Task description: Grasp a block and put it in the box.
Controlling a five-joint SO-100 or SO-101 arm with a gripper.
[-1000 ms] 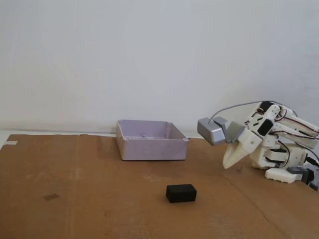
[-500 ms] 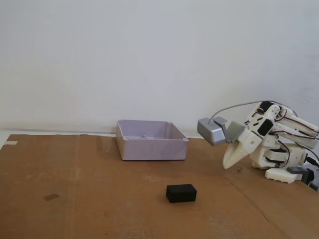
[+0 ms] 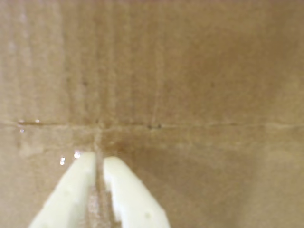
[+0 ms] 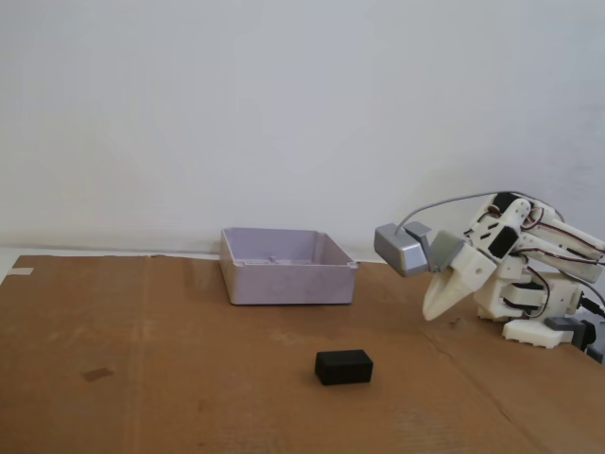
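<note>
A small black block (image 4: 343, 366) lies on the brown cardboard in the fixed view, in front of and slightly right of the pale lilac-grey box (image 4: 286, 266). The box looks empty. My white gripper (image 4: 433, 311) hangs folded at the right, tips pointing down just above the cardboard, well to the right of the block. In the wrist view the gripper (image 3: 98, 159) shows two cream fingers nearly touching, shut with nothing between them, over bare cardboard. Block and box are out of the wrist view.
The arm's white base (image 4: 539, 303) stands at the right edge of the cardboard sheet (image 4: 142, 378). A silver-grey camera module (image 4: 402, 248) sits on the wrist. A white wall rises behind. A cardboard crease (image 3: 190, 125) runs across the wrist view.
</note>
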